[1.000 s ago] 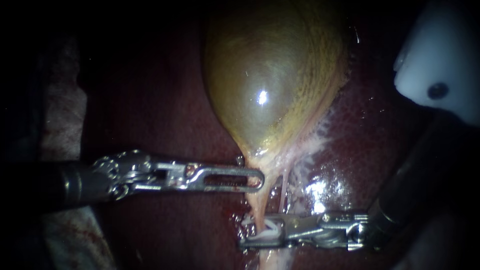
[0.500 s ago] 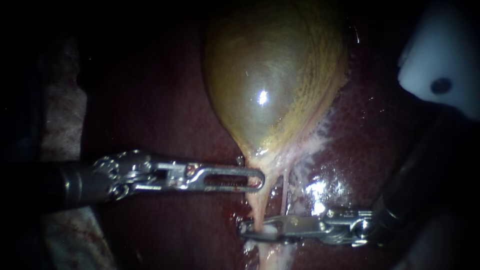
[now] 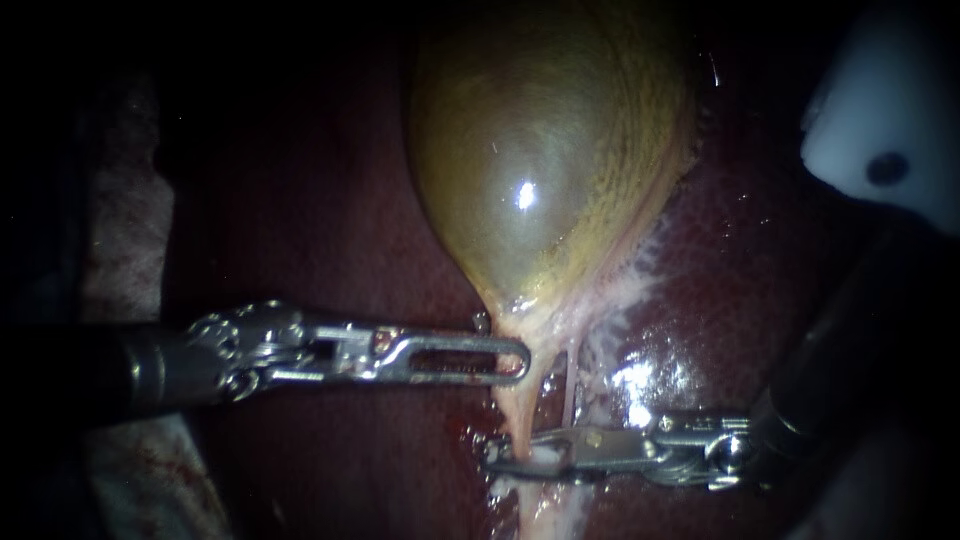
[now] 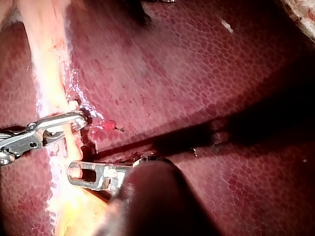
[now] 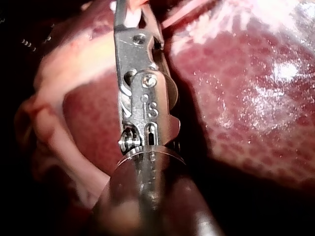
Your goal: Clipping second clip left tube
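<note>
Evidently the squeeze itself is the step in hand. The right instrument (image 3: 505, 461), a slim steel shaft with hinged jaws, has them clenched across the pale pinkish left tube (image 3: 512, 415), pinching a small white clip (image 3: 543, 458) around it. The spot lies a little below the neck of the glossy olive-yellow gallbladder (image 3: 540, 170).

The left instrument (image 3: 520, 360), steel with a slotted tip, lies against that neck; whether it grips there cannot be told.

The next move probably calls for pressing until the clip locks. The jaws would then open and back straight off without dragging the tube or catching the thread-thin pink right tube (image 3: 571, 385) just beside it.

By count there are:
- two instruments
- two tubes
- one gallbladder
- one dark red, mottled liver (image 3: 740, 300)
- one white plastic piece (image 3: 880, 130) at the edge
- one clip that is sure

A whitish fleck just below the jaws may be another clip.
</note>
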{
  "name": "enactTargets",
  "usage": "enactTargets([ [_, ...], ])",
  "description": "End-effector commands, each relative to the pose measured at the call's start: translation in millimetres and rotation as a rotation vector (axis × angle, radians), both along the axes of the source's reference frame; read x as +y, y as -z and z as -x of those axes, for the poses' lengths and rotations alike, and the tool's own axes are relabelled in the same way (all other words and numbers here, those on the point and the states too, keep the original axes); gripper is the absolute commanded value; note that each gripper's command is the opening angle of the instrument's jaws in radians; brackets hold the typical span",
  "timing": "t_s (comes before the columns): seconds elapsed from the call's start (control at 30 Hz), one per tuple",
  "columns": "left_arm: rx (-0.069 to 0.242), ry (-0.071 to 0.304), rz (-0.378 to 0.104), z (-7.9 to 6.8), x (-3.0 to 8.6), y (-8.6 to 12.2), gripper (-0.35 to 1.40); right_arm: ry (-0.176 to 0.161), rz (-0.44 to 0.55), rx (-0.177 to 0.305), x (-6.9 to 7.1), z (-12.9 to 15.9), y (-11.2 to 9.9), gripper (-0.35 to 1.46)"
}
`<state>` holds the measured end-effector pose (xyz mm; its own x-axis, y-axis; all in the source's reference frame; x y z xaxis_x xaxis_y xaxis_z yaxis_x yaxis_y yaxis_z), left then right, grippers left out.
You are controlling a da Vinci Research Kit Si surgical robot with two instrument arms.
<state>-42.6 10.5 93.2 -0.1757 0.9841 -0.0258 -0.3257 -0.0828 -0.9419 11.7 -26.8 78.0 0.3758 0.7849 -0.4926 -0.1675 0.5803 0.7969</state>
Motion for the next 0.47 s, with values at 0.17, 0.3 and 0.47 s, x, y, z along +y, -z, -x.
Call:
enactTargets([
  [0.17, 0.0, 0.0, 0.0, 0.0, 0.0, 0.0, -0.35, 0.0, 0.0, 0.0, 0.0, 0.0, 0.0, -0.35],
  [0.3, 0.0, 0.0, 0.0, 0.0, 0.0, 0.0, -0.35, 0.0, 0.0, 0.0, 0.0, -0.1, 0.0, -0.35],
  [0.47, 0.0, 0.0, 0.0, 0.0, 0.0, 0.0, -0.35, 0.0, 0.0, 0.0, 0.0, -0.1, 0.0, -0.35],
])
